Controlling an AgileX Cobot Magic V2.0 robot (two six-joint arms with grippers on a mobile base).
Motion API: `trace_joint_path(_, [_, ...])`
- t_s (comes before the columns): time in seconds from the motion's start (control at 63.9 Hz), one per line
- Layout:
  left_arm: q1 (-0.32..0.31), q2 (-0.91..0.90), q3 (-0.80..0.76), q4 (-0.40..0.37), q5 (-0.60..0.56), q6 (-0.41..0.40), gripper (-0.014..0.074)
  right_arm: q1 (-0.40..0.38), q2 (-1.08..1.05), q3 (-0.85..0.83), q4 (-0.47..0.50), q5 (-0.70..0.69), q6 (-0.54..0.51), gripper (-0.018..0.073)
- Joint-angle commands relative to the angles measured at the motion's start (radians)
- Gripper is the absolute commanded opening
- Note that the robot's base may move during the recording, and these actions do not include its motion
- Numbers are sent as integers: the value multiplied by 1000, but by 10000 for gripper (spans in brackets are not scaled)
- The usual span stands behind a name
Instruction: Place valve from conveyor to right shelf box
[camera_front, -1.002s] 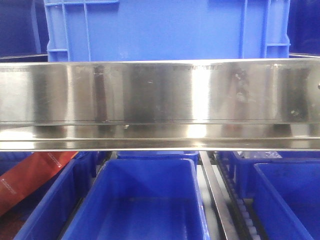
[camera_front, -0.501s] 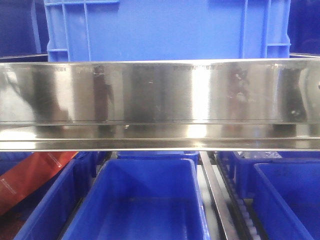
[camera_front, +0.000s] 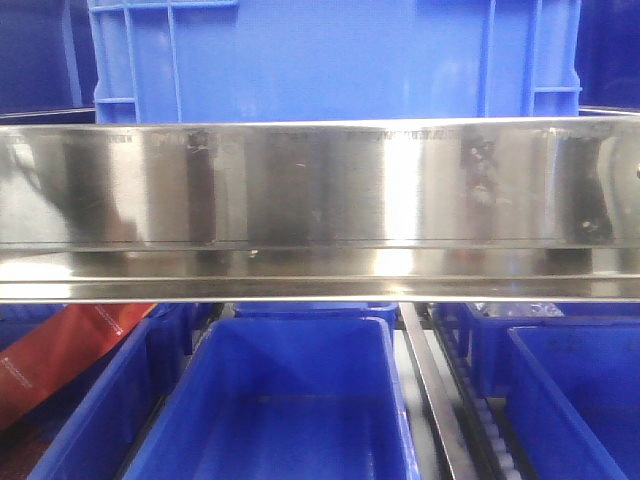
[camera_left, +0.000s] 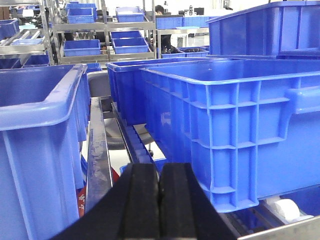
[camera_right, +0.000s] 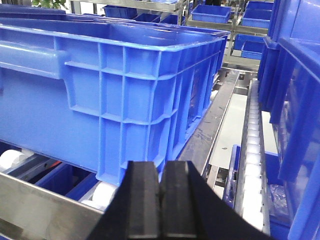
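No valve and no conveyor belt show in any view. My left gripper (camera_left: 160, 172) is shut with nothing between its black pads, facing a shelf lane between blue boxes; a large blue box (camera_left: 235, 130) stands just to its right. My right gripper (camera_right: 160, 170) is shut and empty, in front of the corner of a large blue box (camera_right: 100, 95) that rests on white rollers (camera_right: 112, 192). Neither gripper shows in the front view, where a steel shelf rail (camera_front: 320, 205) fills the middle.
A big blue crate (camera_front: 330, 60) stands above the rail. Below it are open blue bins (camera_front: 300, 400), one to the right (camera_front: 580, 400), and a red object (camera_front: 60, 350) at lower left. A roller track (camera_right: 252, 150) runs right of my right gripper.
Only the reflections on the steel rail have shifted slightly; the boxes and the view stay the same.
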Motion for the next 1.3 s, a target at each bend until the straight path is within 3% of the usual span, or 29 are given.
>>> trace_joint_path(0.0, [3,-7,0,-9,-20,-4,-111,-4,-5,2,-11,-24,-6,-162])
trace_joint_path(0.094, [3,-7,2,-4,-20,-4,-111,-4,-5,2,-11,-24,-6,-162])
trace_joint_path(0.157, [11,-13,4,45,-11,-4,-111,-4,-5,2,-11,-24,-6,-162])
trace_joint_path(0.297, [92,-76,61,61,-13,-66,-111,-4,-5,2,-11,-24,-6,-162])
trace_joint_path(0.626, [264,-297,300,60,-51,-66,-111,-4,-5,2,-11,-24,-6,-162])
trace_joint_path(0.83, [275,-333,434,58,-200,-66,-111,-4,-5,2,-11,-24,-6,-162])
trace_joint_path(0.939, [273,-333,434,56,-139,-66,-111,-4,-5,2,-11,-24,-6,-162])
trace_joint_path(1.284, [273,-333,434,56,-174,-66,-111,-4,-5,2,-11,-26,-6,-162])
